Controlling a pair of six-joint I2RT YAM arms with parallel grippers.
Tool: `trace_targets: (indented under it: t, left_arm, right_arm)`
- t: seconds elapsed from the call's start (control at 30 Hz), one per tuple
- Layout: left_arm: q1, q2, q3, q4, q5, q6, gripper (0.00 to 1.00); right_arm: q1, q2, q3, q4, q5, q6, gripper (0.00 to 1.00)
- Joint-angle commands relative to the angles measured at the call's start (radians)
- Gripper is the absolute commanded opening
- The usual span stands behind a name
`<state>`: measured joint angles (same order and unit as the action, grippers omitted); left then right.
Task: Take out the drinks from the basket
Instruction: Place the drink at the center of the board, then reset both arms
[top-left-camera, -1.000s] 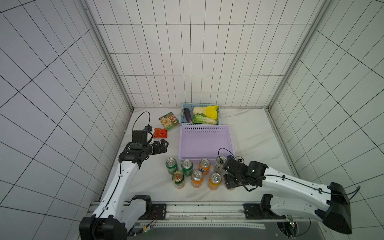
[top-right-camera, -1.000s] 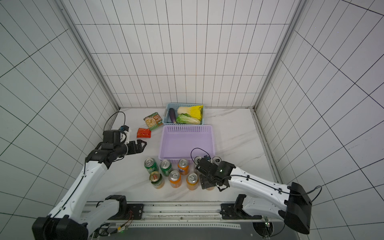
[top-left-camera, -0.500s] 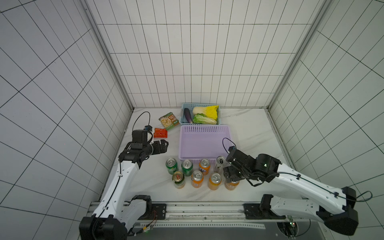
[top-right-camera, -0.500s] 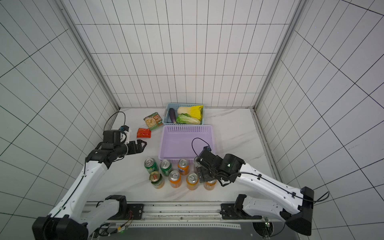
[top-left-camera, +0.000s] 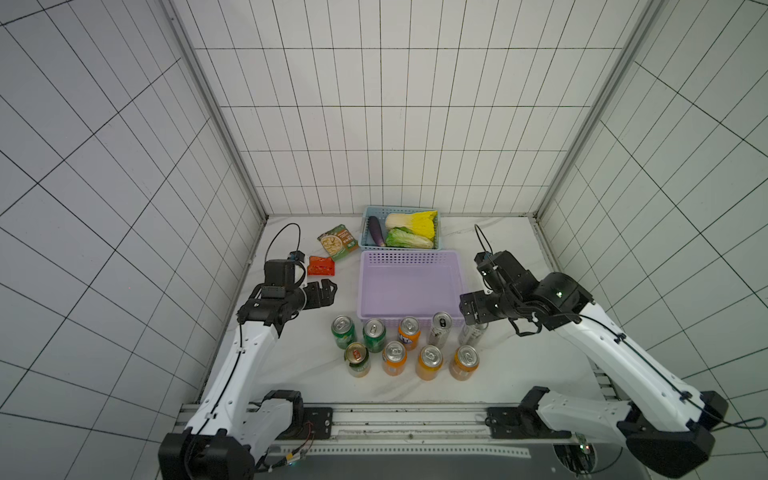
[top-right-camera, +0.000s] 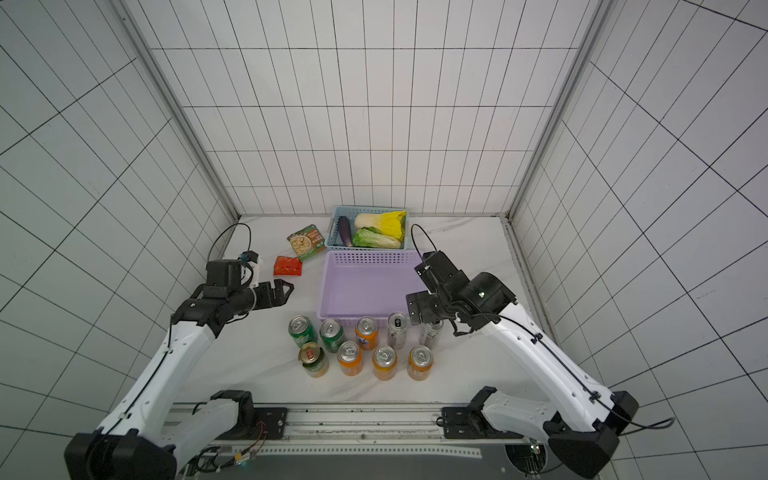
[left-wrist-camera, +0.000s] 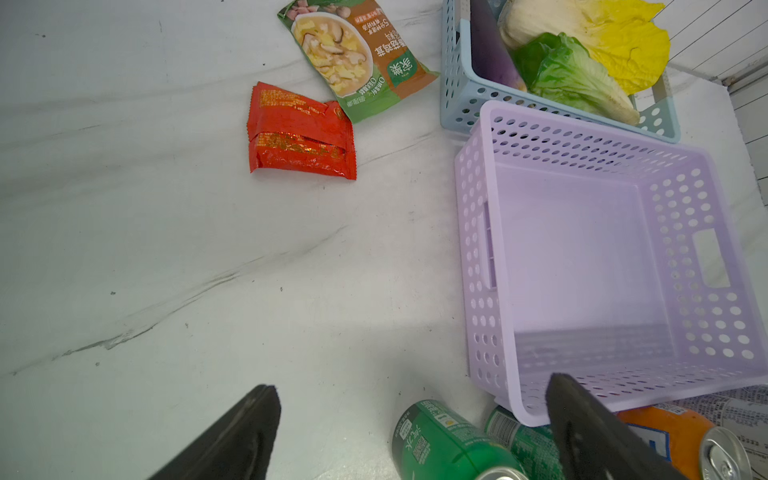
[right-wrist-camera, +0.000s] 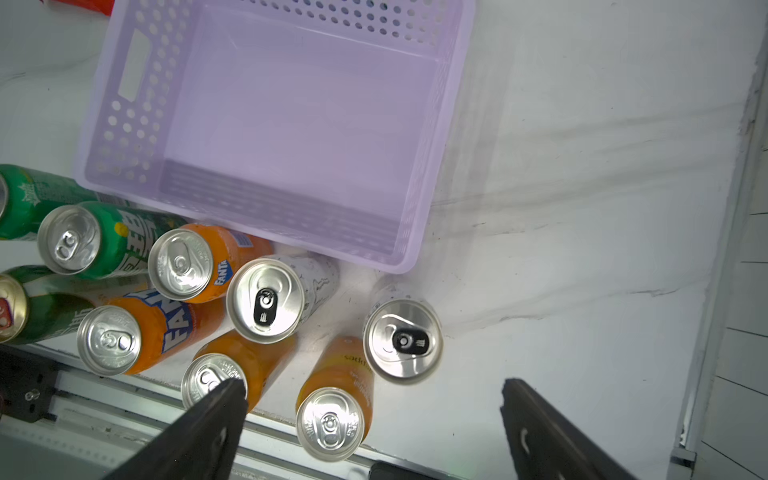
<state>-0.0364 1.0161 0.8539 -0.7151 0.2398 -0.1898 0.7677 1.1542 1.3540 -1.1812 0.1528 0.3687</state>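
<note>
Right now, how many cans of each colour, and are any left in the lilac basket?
orange cans: 4
green cans: 2
slim silver-white cans: 2
dark green can with red-gold top: 1
Total: 9, none in the lilac basket.

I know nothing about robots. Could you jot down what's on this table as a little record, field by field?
Lilac basket: empty, no cans inside
Cans: nine, all upright on the table, on the robot's side of the basket
Colours: four orange cans, two green cans, one dark green can, two slim silver cans
Left gripper: open, empty, beside the basket
Right gripper: open, empty, near the slim silver cans
Also there: blue basket of vegetables, green packet, red packet
</note>
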Motion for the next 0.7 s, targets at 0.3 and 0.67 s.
trace_targets:
  t: [0.3,0.67]
  left_arm:
    - [0.004,0.006,0.016,0.01,0.042,0.009,0.98]
    - [0.005,-0.001,0.017,0.005,0.034,0.007,0.98]
  right_arm:
    - [-0.475,0.015,-0.035,0.253,-0.156,-0.189,0.99]
    - [-0.814,-0.034,-0.322,0.659,-0.151,-0.1,0.99]
